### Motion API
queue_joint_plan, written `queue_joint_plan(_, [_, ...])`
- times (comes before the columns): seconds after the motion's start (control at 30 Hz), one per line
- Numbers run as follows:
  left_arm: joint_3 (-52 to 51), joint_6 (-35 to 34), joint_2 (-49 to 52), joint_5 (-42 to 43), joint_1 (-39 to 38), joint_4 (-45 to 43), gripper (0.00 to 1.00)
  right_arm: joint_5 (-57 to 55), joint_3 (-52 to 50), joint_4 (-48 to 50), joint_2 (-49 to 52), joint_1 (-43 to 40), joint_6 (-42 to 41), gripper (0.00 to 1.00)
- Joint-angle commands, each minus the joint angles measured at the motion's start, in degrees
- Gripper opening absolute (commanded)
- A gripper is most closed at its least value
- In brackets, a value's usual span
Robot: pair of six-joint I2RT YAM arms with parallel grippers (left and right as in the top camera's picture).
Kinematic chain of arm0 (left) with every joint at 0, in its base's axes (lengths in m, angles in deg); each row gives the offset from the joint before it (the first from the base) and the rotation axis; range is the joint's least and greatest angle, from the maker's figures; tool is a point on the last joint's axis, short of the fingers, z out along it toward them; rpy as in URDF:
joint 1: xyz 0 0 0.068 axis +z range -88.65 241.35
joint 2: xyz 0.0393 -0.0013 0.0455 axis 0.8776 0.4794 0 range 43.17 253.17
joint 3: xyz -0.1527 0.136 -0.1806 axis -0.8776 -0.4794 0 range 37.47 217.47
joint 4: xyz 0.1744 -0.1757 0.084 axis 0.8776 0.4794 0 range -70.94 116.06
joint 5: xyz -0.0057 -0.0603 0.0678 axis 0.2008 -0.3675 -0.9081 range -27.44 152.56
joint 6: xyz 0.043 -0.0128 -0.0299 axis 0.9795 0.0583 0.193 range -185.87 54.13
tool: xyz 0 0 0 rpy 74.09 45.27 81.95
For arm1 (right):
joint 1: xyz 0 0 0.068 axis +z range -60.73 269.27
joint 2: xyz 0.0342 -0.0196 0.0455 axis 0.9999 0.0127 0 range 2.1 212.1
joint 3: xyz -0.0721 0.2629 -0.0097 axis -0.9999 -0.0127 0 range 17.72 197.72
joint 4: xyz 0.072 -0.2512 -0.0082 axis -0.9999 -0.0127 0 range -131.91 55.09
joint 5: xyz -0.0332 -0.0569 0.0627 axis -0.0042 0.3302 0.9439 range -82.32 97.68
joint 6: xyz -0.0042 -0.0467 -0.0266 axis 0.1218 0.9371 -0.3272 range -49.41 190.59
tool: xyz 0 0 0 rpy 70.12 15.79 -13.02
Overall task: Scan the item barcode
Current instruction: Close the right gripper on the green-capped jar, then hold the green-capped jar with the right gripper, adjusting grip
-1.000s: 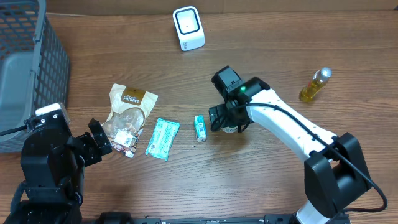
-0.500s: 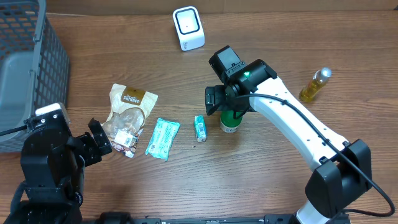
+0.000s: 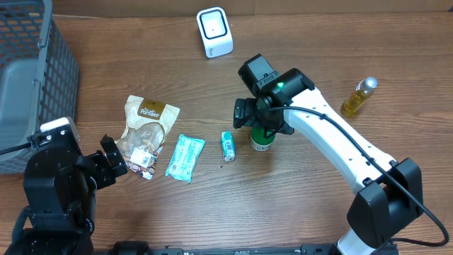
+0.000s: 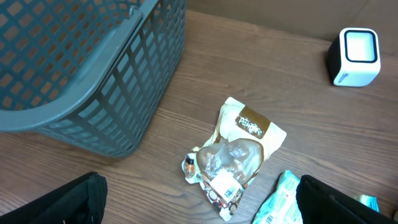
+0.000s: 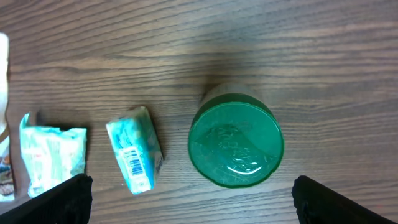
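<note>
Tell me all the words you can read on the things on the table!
"Pantree", roughly, the letters are blurry: brown label on the snack bag.
Small teal packet: barcode, digits too small to read.
Teal wrapper: print too blurred.
Green lid: raised marks, unreadable.

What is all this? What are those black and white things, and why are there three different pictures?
Those are two robot arms at a wooden table. One picture looks down from above. The other two come from small cameras on the arms' wrists. Each arm ends in a pincer for grabbing. The left pincer and the right pincer are both open and hold nothing. The right one hangs over a pot with a green lid. Also on the table are a snack bag, a teal packet, a small teal pack with a barcode, a yellow bottle, a grey basket and a white scanner.
</note>
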Motion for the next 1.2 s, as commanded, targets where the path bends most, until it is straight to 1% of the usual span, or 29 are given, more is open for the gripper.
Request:
queue_joint_plan(0.0, [0.31, -0.13, -0.22, -0.61, 0.31, -0.04, 1.00, -3.45, -1.46, 0.28, -0.02, -0.22, -4.68, 1.00])
queue_joint_plan(0.27, [0.31, -0.15, -0.22, -0.61, 0.31, -0.04, 0.99, -4.04, -5.66, 1.81, -0.02, -0.20, -8.90, 1.00])
queue_joint_plan(0.57, [0.31, -0.15, -0.22, -0.61, 0.31, -0.04, 0.99, -4.02, -12.39, 10.23, -0.02, -0.22, -10.67, 1.00])
queue_joint_plan(0.83, [0.31, -0.13, -0.22, -0.61, 0.31, -0.04, 1.00, -4.07, -17.31, 16.76, -0.02, -0.22, -10.64, 1.00])
queue_joint_plan(1.17, [0.31, -0.15, -0.22, -0.61, 0.31, -0.04, 1.00, -6.71, -23.04, 24.35, -0.02, -0.22, -10.62, 1.00])
